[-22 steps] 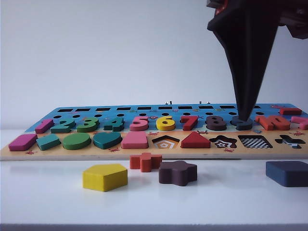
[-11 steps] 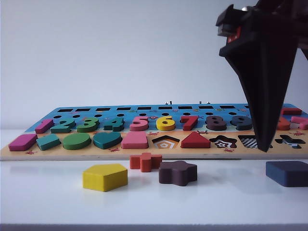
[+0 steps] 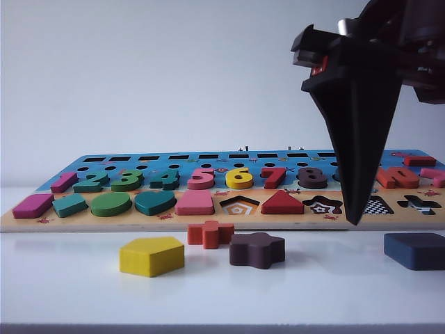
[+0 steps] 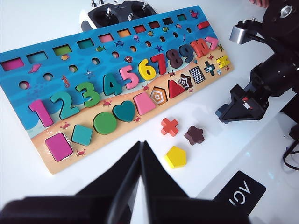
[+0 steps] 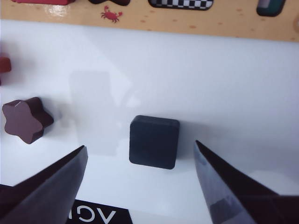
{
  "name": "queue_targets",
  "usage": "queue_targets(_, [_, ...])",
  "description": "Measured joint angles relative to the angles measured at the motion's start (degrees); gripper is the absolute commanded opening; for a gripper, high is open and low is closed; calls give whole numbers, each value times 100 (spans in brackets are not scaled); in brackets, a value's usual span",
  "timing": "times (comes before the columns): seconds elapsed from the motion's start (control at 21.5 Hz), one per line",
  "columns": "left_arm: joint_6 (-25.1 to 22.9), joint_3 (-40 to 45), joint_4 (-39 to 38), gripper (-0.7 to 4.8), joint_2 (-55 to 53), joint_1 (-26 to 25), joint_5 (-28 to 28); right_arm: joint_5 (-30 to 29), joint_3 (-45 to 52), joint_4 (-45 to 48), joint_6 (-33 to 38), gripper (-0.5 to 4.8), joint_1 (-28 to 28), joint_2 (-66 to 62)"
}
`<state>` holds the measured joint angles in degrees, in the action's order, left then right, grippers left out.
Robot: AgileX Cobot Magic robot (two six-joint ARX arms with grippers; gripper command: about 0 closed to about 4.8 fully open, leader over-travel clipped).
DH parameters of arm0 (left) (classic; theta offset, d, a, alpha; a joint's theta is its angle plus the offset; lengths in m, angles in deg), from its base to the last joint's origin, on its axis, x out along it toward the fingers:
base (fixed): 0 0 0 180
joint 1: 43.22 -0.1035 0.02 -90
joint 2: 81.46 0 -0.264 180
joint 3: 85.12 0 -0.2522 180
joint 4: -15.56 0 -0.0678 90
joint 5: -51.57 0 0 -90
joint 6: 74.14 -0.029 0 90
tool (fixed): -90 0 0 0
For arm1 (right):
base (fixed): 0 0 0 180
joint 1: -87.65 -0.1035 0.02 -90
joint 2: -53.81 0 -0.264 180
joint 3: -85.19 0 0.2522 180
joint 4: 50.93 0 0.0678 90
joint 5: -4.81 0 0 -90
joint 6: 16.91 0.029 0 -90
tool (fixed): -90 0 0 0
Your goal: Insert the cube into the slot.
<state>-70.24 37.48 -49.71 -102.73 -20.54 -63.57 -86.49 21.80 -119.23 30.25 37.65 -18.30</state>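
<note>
since a second ago the right gripper [image 5: 140, 186] has swung off the board [image 3: 62, 221], open above the cube [image 5: 153, 141]; left gripper [image 4: 141, 161] clenched; slot [image 5: 181, 3] unfilled, nothing grasped.

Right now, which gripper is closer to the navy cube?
Right. The right gripper hangs open just above the cube, fingers either side; the left gripper, shut, sits far off beyond the yellow pentagon.

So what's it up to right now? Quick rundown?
Right gripper open above cube. Left gripper shut, idle. Cube on table, slot empty. Nothing in the way.
</note>
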Motion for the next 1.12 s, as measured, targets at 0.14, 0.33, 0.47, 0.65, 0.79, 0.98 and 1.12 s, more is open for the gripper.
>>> queue_targets(0.14, [0, 0, 0, 6, 0, 0, 0, 2, 0, 9, 0, 388, 0, -85])
queue_targets(0.33, [0, 0, -2, 6, 0, 0, 0, 13, 0, 13, -2, 354, 0, -208])
queue_targets(0.47, [0, 0, -2, 7, 0, 0, 0, 46, 0, 15, -2, 324, 0, -291])
queue_targets(0.65, [0, 0, 0, 7, 0, 0, 0, 46, 0, 11, -2, 258, 0, -291])
queue_targets(0.79, [0, 0, 0, 7, 0, 0, 0, 55, 0, -17, -2, 212, 0, -291])
queue_targets(0.98, [2, 0, 0, 6, 0, 0, 0, 90, 0, -59, -2, 169, 0, -289])
queue_targets(1.12, [0, 0, 0, 7, 0, 0, 0, 96, -4, -74, -2, 132, 0, -289])
